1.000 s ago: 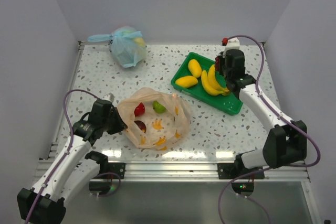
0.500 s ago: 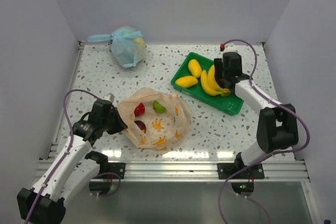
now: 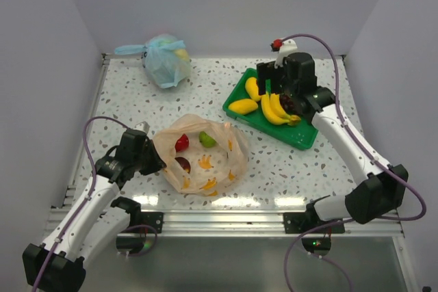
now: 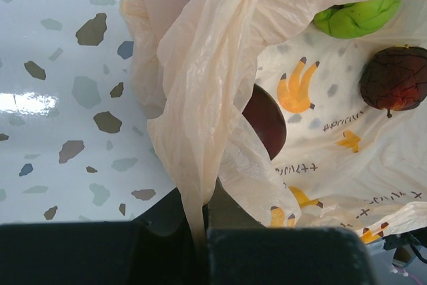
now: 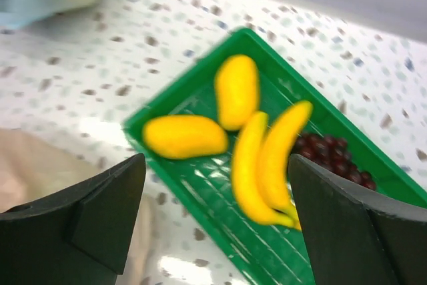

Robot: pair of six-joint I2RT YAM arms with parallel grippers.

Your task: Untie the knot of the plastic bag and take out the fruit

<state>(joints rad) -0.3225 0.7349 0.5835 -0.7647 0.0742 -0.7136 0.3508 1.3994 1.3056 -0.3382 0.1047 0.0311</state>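
The plastic bag (image 3: 205, 158) lies with its mouth open at the table's front centre; no knot shows. Inside it are a red apple (image 3: 181, 143), a green lime (image 3: 207, 139) and a dark maroon piece (image 3: 183, 164). My left gripper (image 3: 156, 162) is shut on a pulled-out strip of the bag's left edge (image 4: 193, 185); the lime (image 4: 357, 17) and a maroon piece (image 4: 265, 119) show through the opening. My right gripper (image 5: 217, 221) hangs open and holds nothing above the green tray (image 5: 220, 195). The tray holds two bananas (image 5: 267, 165), two mangoes (image 5: 185, 136) and grapes (image 5: 330, 158).
A knotted light blue bag (image 3: 164, 59) with fruit inside sits at the back left. The green tray (image 3: 301, 135) lies angled at the back right. Walls close in the table on three sides.
My right gripper has opened and lifted up and to the left over the tray. The left gripper and the orange bag have not moved.
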